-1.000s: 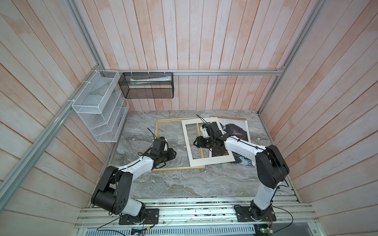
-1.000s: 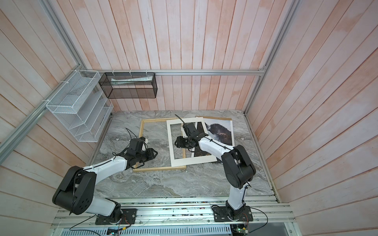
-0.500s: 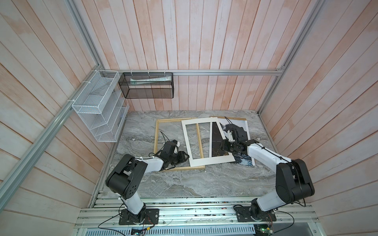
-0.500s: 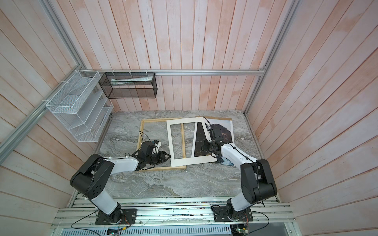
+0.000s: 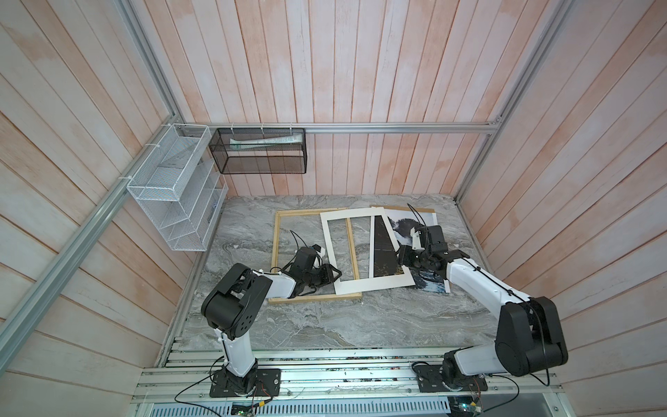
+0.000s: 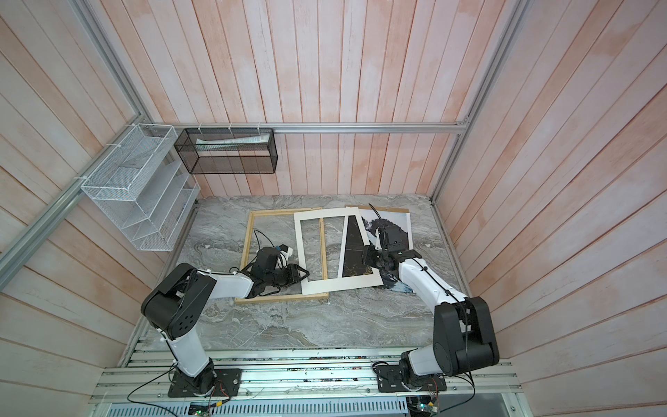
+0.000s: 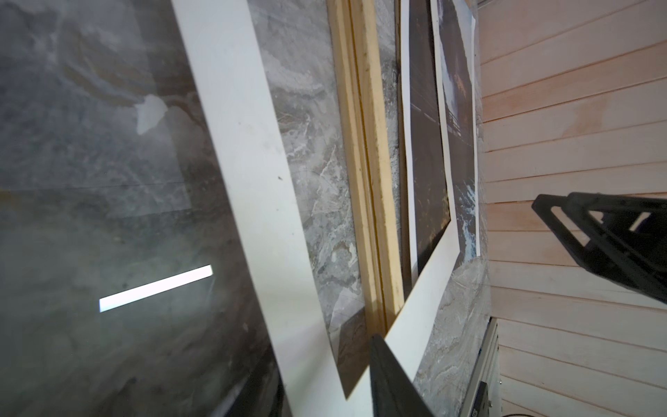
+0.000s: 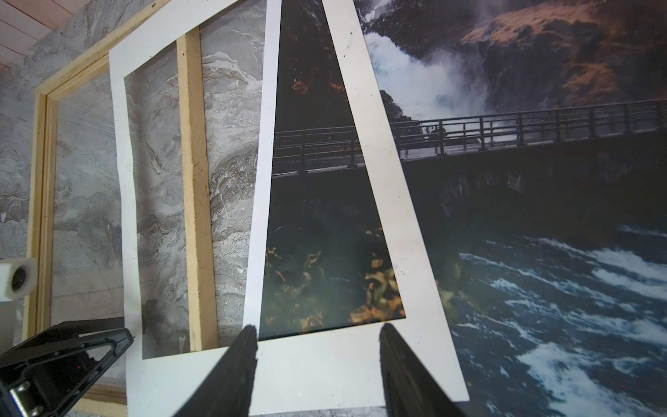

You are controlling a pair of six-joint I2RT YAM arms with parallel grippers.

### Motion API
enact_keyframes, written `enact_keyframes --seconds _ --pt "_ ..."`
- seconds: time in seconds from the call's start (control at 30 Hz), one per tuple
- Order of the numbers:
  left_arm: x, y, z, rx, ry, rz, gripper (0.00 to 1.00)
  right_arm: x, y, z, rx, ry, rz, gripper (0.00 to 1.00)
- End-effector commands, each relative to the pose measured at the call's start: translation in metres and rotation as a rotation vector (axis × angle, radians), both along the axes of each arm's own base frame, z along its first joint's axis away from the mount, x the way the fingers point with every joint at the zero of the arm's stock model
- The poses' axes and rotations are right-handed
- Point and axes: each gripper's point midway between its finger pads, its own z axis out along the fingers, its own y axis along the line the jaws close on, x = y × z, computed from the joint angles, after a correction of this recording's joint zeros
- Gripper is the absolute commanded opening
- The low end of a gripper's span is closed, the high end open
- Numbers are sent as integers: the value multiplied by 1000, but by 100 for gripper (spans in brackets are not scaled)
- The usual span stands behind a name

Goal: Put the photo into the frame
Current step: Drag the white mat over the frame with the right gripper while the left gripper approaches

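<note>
Photo [image 5: 427, 221] lies face up on the right side of the worktop [image 5: 325, 325]. It rests on a brown backing panel [image 5: 400, 208] whose edge shows along its far side. It is not inside the frame [image 5: 276, 249], which lies flat just to its left.

What stands in your way is a white mat [image 5: 371, 285] with a cut-out window. It sits askew across the frame's right rail and covers the photo's left part.

Your right fingers [image 5: 404, 258] are spread, tips over the mat's near strip, pinching nothing. Your left fingers [image 5: 334, 278] are also apart, low over the frame's pane at the mat's near left corner; you cannot tell whether they touch it.

A white wire rack [image 5: 173, 202] and a black mesh basket [image 5: 260, 155] hang on the walls, well apart from all this.

The photo shows a white waterfall, rust-coloured slopes, a railed bridge and churning blue water. A narrow white margin on it is visible through the mat's window.
</note>
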Motion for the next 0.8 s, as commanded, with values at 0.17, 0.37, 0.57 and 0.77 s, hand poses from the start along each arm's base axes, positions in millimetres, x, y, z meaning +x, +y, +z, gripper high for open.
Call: enact_keyframes --seconds 0.17,0.37,0.57,0.77 --pt "4 -9 8 -24 -42 -35 13 -2 5 -8 34 3 23 56" --pt "7 -5 14 25 -59 -42 4 -1 11 -13 55 4 47 56" --pt "9 8 23 88 -73 -40 0 -4 17 -15 83 -2 82 56" --pt "11 40 33 113 -77 1 0 -9 23 -28 110 19 112 55"
